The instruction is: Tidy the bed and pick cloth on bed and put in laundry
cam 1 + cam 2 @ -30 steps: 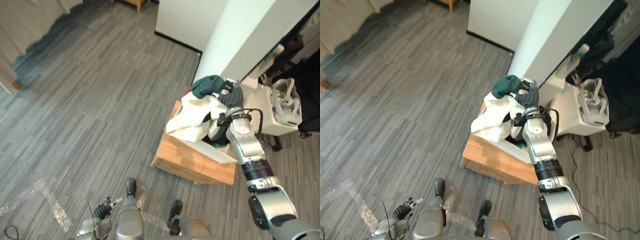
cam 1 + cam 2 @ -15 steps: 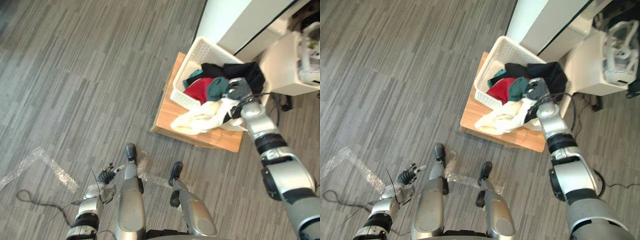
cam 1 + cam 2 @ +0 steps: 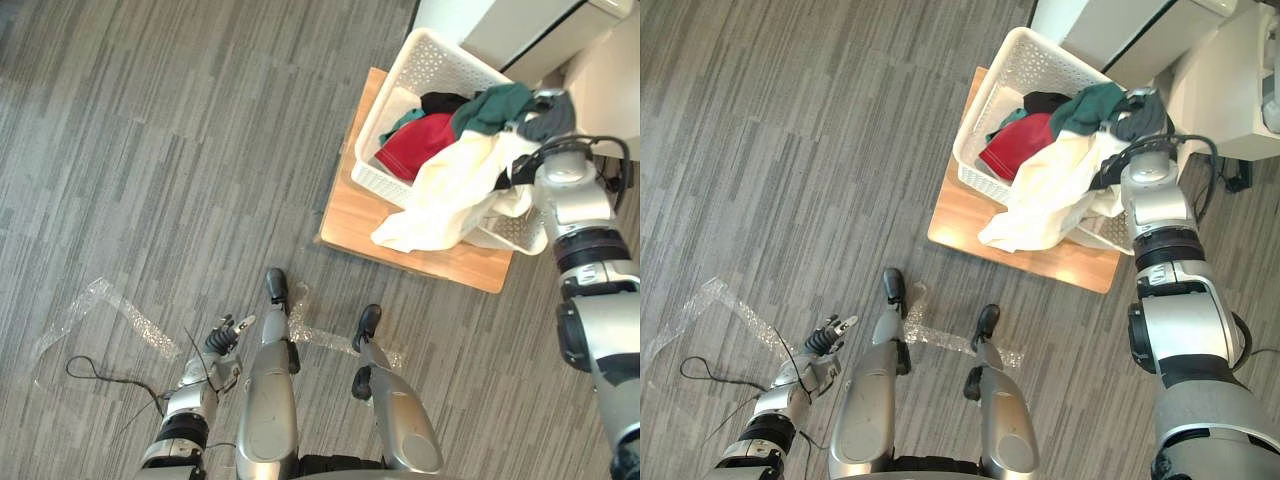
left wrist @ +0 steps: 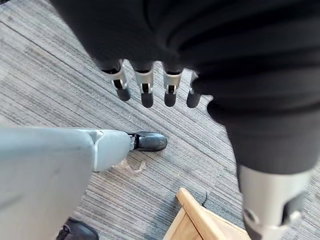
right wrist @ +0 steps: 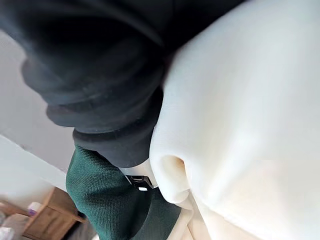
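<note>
The white laundry basket (image 3: 400,85) stood on a low wooden platform (image 3: 350,215) on the grey plank floor (image 3: 150,150), and it already contained a red cloth (image 3: 415,148), a black cloth (image 3: 440,100) and a dark green cloth (image 3: 490,102). The right hand (image 3: 550,108) was at the far right rim of the basket, pressed between the green cloth and a large cream cloth (image 3: 450,195). In its wrist view the hand was buried in fabric, so I could not tell whether it was gripping or had let go. The left hand (image 3: 222,338) hung low beside the body over the floor, relaxed and holding nothing. The main danger, in my judgement, was the cream cloth. Only its upper part was at the basket, and most of it was draped over the near rim, with the free end lying on the wood. If it were released like this, its own weight could pull it out onto the platform or the floor. The fabric could also catch on the hand when the hand withdraws, and drag the green cloth out with it. The long axis of the cream cloth ran diagonally from the right hand down toward the robot's left and the front edge of the platform, and its loose end pointed that way.
</note>
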Controlling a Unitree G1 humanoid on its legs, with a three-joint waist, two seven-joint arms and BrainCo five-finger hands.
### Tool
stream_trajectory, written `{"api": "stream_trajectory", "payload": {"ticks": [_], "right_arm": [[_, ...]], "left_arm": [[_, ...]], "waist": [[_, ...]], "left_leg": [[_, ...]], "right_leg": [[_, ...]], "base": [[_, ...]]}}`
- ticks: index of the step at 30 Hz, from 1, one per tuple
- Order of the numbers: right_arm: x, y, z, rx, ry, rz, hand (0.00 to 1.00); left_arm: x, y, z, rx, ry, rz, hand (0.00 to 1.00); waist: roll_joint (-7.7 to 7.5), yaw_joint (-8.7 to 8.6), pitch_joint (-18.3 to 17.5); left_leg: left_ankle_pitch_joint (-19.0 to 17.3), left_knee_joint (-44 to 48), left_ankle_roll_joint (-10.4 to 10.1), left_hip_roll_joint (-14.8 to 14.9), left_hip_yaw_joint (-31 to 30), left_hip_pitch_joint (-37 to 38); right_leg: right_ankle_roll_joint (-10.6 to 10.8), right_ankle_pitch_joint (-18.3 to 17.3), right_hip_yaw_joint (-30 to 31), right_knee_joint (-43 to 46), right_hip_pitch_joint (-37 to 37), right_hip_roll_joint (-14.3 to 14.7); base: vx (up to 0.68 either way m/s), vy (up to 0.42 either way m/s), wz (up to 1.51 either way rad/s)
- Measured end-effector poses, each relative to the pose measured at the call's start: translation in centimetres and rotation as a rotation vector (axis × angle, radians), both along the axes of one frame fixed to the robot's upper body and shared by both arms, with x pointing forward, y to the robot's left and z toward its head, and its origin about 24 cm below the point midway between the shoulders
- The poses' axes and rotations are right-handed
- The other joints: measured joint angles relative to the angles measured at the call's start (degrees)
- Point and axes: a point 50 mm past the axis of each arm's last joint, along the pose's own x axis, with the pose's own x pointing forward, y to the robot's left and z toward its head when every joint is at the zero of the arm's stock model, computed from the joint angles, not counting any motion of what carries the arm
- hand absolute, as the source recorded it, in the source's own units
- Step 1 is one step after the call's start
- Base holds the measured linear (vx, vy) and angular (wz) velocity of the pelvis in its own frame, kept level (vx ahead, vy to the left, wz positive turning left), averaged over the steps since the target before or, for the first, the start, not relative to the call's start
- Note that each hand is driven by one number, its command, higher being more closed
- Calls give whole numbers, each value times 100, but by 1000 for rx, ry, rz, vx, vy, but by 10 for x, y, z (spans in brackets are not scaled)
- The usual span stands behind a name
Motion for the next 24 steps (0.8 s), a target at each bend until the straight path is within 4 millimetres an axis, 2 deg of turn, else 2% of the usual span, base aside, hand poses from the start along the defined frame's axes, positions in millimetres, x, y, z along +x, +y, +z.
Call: {"api": "stream_trajectory", "payload": {"ticks": [5, 10, 13, 14, 20, 24], "right_arm": [[-9, -4, 12, -19, -44, -6, 100], [-9, -9, 4, -19, -3, -25, 100], [-9, -9, 3, -17, 4, -28, 100], [-9, -9, 3, -15, 10, -31, 100], [-2, -5, 16, -12, 30, -30, 100], [7, -2, -2, -24, 139, 11, 100]], "left_arm": [[-8, 1, -4, -2, 18, -26, 0], [-23, 14, -11, -2, 66, 18, 0], [-24, 19, -10, 6, 66, 10, 0], [-24, 20, -9, 10, 65, 7, 0], [-29, 30, -13, 19, 85, 35, 0], [-28, 24, -17, 16, 89, -3, 0]], "waist": [[-39, -23, -24], [-217, -13, -135], [-247, 101, -141], [-249, 146, -142], [-278, 166, -161], [-243, 223, -142]], "left_leg": [[-37, -2, -44, 43, 49, 248], [-35, -2, -43, 16, 63, 253], [-34, -2, -42, 15, 48, 248], [-34, -2, -42, 16, 36, 220], [-4, 0, -34, -13, -81, -332], [7, 9, -23, -99, -83, -523]], "right_leg": [[13, -89, 9, 1, 239, 2], [-11, -65, 1, -6, 246, -3], [-17, -59, -15, -16, 255, -2], [-17, -59, -29, -27, 242, -1], [-30, 10, -163, -25, -251, -19], [-11, 107, -143, -37, -462, -104]], "base": [[-106, -49, -2], [-124, -45, 0], [-117, -51, 3], [-141, -71, 7], [-99, -37, 7], [-5, 2, -1]]}}
